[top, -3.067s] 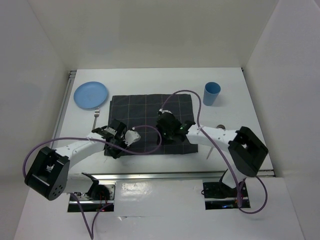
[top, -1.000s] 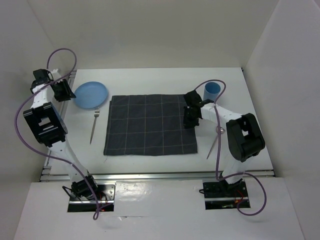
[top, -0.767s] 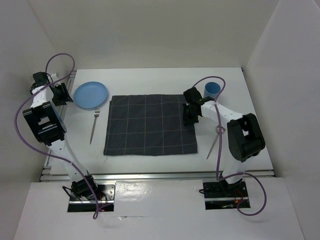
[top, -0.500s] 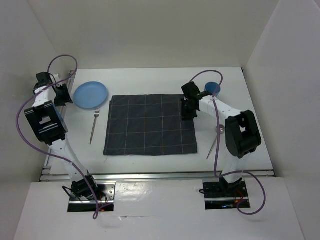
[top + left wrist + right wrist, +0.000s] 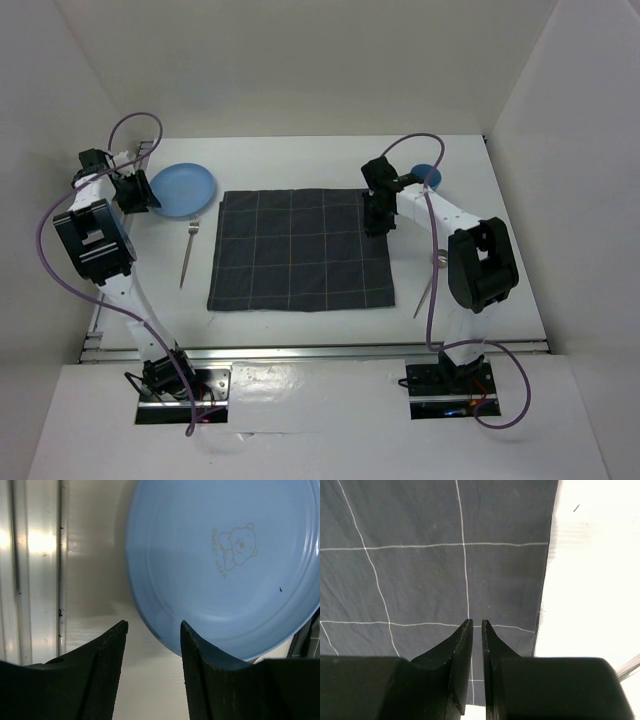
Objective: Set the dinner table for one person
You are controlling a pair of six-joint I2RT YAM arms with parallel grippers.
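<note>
Left jaws: parted wide, empty; swung out from the near edge of the cloth [image 5: 300,250].
Ahead of left jaws: blue plate [image 5: 225,565], its rim just reaching the gap, not gripped.
Right jaws: closed to a thin slit, nothing held; moved up to the cloth's far right corner, hovering over flat fabric.
Beyond right jaws: blue cup [image 5: 432,172], near.
Under both jaws: desk [image 5: 300,160], white, carrying everything.
Reading: cloth-laying looks finished; taking the plate is the likely next step.

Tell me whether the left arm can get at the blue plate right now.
Probably yes: the left gripper is open right at the plate's rim, with nothing between them.
</note>
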